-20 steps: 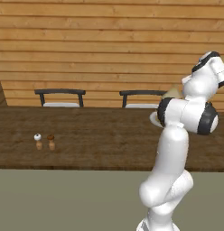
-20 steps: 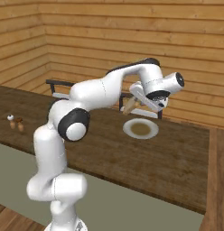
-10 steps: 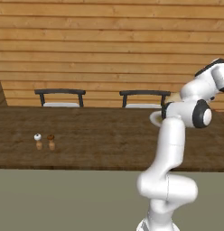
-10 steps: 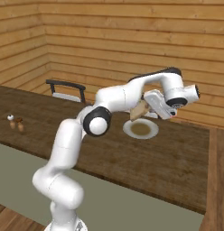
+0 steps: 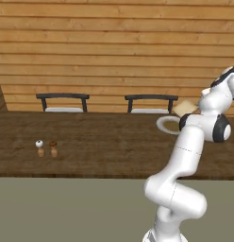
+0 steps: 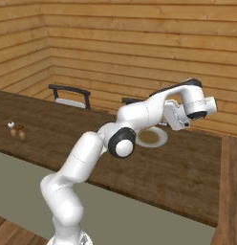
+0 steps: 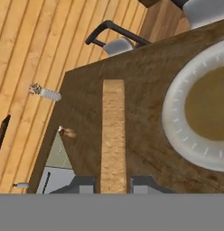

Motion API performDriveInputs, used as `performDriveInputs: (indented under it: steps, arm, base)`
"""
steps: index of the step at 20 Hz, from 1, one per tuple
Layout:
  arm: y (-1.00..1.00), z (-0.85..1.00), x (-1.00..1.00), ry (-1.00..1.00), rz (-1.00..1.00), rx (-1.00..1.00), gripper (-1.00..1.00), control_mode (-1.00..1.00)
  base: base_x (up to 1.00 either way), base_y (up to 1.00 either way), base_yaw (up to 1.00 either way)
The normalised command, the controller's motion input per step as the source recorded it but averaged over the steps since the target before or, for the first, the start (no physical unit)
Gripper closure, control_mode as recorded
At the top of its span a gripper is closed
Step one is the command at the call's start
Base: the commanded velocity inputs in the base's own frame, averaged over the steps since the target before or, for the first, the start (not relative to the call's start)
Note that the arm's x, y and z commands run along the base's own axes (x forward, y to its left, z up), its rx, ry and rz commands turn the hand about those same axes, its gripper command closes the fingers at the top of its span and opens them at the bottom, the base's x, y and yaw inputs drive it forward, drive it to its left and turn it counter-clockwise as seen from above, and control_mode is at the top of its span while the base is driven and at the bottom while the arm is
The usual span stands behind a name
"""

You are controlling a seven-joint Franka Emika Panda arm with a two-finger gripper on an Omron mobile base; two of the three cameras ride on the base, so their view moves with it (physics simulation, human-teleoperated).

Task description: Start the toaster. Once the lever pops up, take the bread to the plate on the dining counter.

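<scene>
- Progress, as judged: the bread (image 7: 113,135) is out of the toaster and clamped edge-on between the gripper (image 7: 113,184) fingers, so the toasting and pick-up steps look done. What is left is setting it on the plate (image 7: 177,131) and letting go.
- Left base view, left to right: two small shakers (image 5: 46,148) stand on the counter (image 5: 90,142) at 9 o'clock; two dark chairs (image 5: 62,101) sit behind its far edge toward 12 o'clock; the plate's rim (image 5: 161,125) shows at 3 o'clock beside the arm (image 5: 194,142), with the bread's tan corner (image 5: 184,108) just above it.
- Right base view, left to right: shakers at 9 o'clock; arm reaching across the middle; plate (image 6: 159,139) on the counter just right of centre, under the wrist.
- Hand view, left to right: counter edge and plank wall at 9 o'clock; the bread runs from 6 o'clock up to the centre; the plate lies at 3 o'clock, beside the bread and not under it.
- Bread position: held above the counter, next to the plate's near rim. Height above the surface cannot be told.
- Containers: the plate is the one dish in sight. Its pale rim rings a brownish centre; whether that is the plate's own surface or something lying on it cannot be told.
- Next move, as judged: shift the slice toward 3 o'clock in the hand view until it is over the plate, then lower and release.
</scene>
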Motion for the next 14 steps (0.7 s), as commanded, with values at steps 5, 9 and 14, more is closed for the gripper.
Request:
performDriveInputs:
  steps: [5,9,14]
  arm:
    - [0.61,-0.14,-0.15,0.00,0.00,0.00,1.00,-1.00]
    - [0.21,-0.22,-0.08,0.00,0.00,0.00,1.00,-1.00]
    - [0.00,-0.08,-0.12,0.00,0.00,-0.02,1.00,-1.00]
  base:
    - [0.00,0.00,0.00]
    - [0.00,0.00,0.00]
    - [0.00,0.00,0.00]
